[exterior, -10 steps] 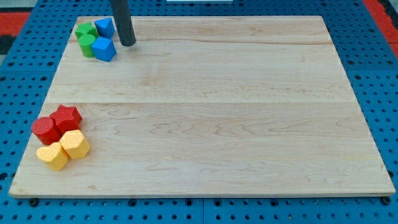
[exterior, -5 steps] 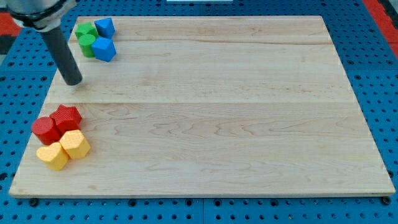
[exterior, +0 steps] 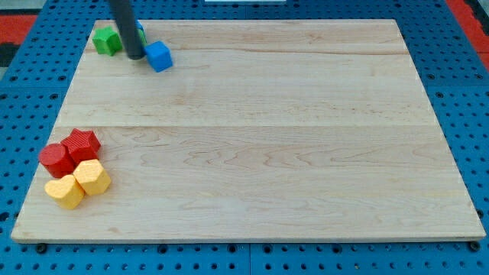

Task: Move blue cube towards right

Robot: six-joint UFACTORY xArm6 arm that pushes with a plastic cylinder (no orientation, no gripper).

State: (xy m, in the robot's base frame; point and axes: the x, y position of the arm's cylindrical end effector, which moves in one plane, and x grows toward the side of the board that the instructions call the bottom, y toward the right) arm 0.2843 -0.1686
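Observation:
The blue cube lies near the view's top left of the wooden board. My tip rests on the board just left of the cube, touching or almost touching its left side. The dark rod rises from there to the view's top edge. A second blue block shows as a sliver behind the rod's right side. A green block sits left of the rod; the rod hides part of another green block.
At the view's lower left, a red star-shaped block and a red rounded block sit against two yellow blocks. A blue pegboard surrounds the board.
My tip swung from right of the cluster down to the left, then back up between the blocks. The blue cube has slid right, away from the green blocks.

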